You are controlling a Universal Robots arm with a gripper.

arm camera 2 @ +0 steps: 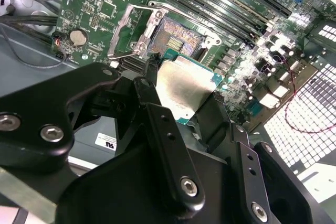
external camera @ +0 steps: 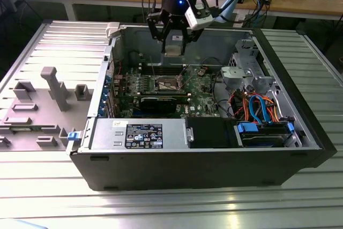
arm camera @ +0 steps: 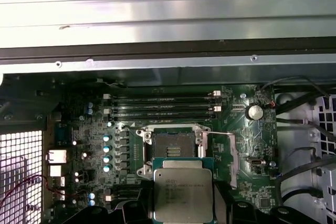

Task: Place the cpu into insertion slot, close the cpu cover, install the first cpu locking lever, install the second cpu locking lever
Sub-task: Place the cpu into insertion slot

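My gripper (external camera: 174, 46) hangs over the open computer case, shut on the cpu (external camera: 174, 44), a flat square chip with a silver-grey top. Both wrist views show the cpu (arm camera 2: 186, 90) (arm camera: 182, 192) held between black fingers (arm camera 2: 149, 85), above the board and apart from it. The insertion slot (external camera: 166, 83) (arm camera 2: 176, 38) (arm camera: 172, 145) lies open and empty on the green board below, its brownish centre showing. The cpu cover (arm camera 2: 128, 30) (arm camera: 223, 150), a thin silver frame, is swung open beside the slot. A thin wire lever (arm camera 2: 126, 56) stands loose at the slot's edge.
Memory slots (arm camera: 163, 107) run along one side of the slot, and a long black card (external camera: 163, 102) lies on the other. The case holds a power supply (external camera: 142, 134), a drive cage (external camera: 244, 73) and coloured cables (external camera: 260, 108). A grey fixture (external camera: 51, 92) stands at the exterior view's left.
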